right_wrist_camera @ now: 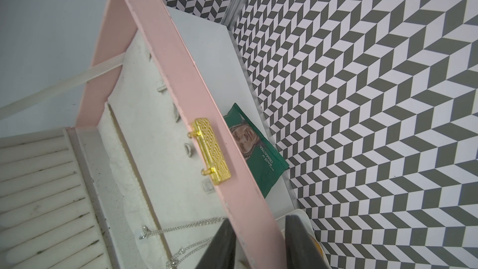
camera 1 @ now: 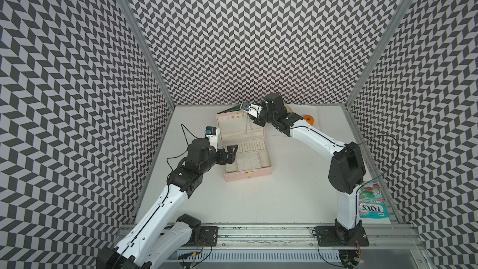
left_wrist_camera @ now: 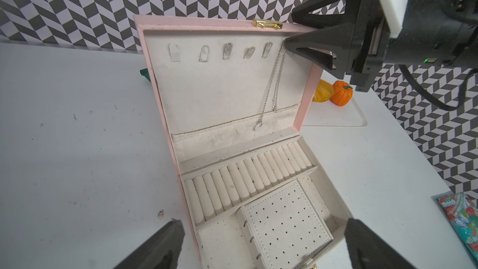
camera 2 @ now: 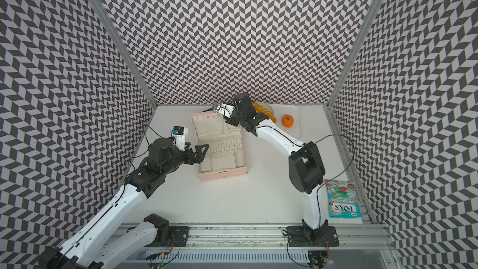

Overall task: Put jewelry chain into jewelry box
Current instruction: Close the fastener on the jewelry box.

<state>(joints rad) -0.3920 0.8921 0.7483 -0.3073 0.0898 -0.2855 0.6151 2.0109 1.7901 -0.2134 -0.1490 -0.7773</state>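
The pale pink jewelry box (camera 1: 248, 176) (camera 2: 222, 177) stands open, lid upright, mid-table. The thin silver jewelry chain (left_wrist_camera: 269, 94) (camera 1: 248, 128) hangs down the lid's cream inner face, pendant low by the pocket seam. My right gripper (left_wrist_camera: 289, 29) (right_wrist_camera: 258, 231) straddles the lid's top rim, one finger inside and one outside, jaws apart with a gap at the outer finger. The chain's (right_wrist_camera: 181, 226) top runs behind the inner finger; whether it sits on a hook is hidden. My left gripper (left_wrist_camera: 261, 241) (camera 1: 232, 154) hovers wide open over the box's left front, holding nothing.
A green packet (right_wrist_camera: 258, 156) lies behind the lid. An orange pumpkin (camera 2: 287, 120) and a yellow item (camera 2: 263, 111) sit on a white tray (camera 2: 297, 129) at the back right. A candy bag (camera 2: 341, 199) lies at the right edge. Patterned walls close three sides.
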